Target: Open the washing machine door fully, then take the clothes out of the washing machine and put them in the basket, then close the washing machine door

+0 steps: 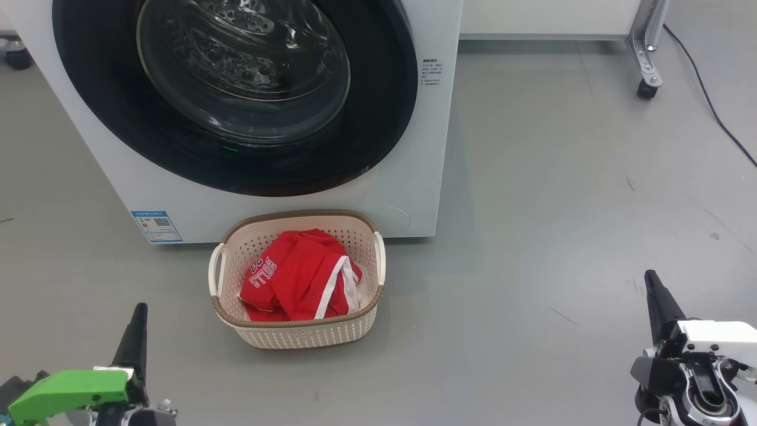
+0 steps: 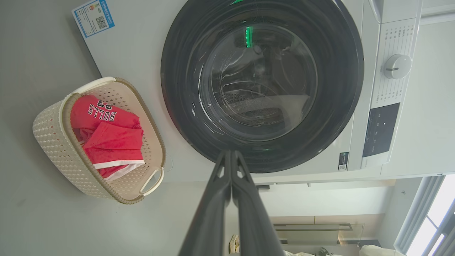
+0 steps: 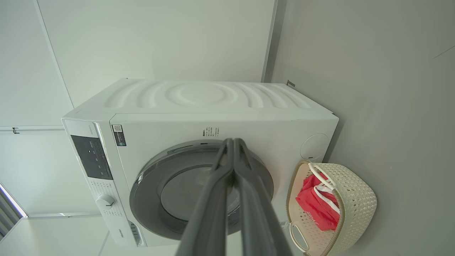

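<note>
**Left jaws:** shut, the two dark fingers (image 2: 213, 206) pressed together along their length, nothing between them.

**Right jaws:** likewise shut and empty, fingers (image 3: 213, 206) meeting at the tips.

**Ahead of both pairs of jaws, on the grey floor (image 1: 562, 207):** the washing machine (image 1: 426, 148), white front turned toward the jaws.

**Set flush in that front, closed:** the washing machine door (image 1: 242, 71). Wide glossy black frame around a clear bulging glass bowl, with the perforated drum visible through the glass. Well apart from both pairs of jaws.

**On the floor just before the machine, ahead of and between the two pairs of jaws, nearer the left pair:** the basket (image 1: 301, 337). Cream, perforated, brown woven-look rim, a handle at each side. Touched by neither pair.

**Inside the basket, heaped below its rim:** the clothes (image 1: 295, 278). Red with white stripe trim, white "BULLS" lettering on one fold.

**Low on the machine front, on the left jaws' side of the basket:** a blue label (image 1: 157, 226).

**Along the machine's top strip, seen past the left jaws:** a dark control panel (image 2: 380, 129) and a white dial (image 2: 397, 66).

**Far beyond the right jaws, toward their outer side:** a wheeled metal leg (image 1: 647, 47) and a dark cable (image 1: 709, 100) on the floor.
</note>
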You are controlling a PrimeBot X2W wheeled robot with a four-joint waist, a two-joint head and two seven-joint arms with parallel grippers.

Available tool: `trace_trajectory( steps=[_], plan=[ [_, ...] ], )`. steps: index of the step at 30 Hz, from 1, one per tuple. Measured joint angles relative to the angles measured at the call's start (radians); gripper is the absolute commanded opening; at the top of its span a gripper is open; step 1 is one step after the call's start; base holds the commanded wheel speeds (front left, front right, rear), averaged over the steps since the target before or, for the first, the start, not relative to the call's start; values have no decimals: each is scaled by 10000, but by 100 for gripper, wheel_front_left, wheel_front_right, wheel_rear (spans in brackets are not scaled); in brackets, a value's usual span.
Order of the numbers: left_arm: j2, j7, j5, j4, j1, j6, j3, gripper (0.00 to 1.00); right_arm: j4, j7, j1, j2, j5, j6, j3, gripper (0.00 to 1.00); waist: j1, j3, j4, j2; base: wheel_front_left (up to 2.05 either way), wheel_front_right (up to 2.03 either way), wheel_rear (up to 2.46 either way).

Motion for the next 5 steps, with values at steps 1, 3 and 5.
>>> trace_trajectory(
  steps=[1, 3, 5],
  plan=[
    [-2, 0, 0, 0, 0, 0, 4, 0, 0, 0, 0, 0, 0, 0, 0, 0, 0, 0, 0, 0, 0, 0, 0],
    [-2, 2, 0, -2, 0, 0, 6, 0, 0, 0, 0, 0, 0, 0, 0, 0, 0, 0, 0, 0, 0, 0, 0],
    [-4, 2, 0, -2, -1, 0, 10, 0, 0, 0, 0, 0, 0, 0, 0, 0, 0, 0, 0, 0, 0, 0, 0]
  ],
)
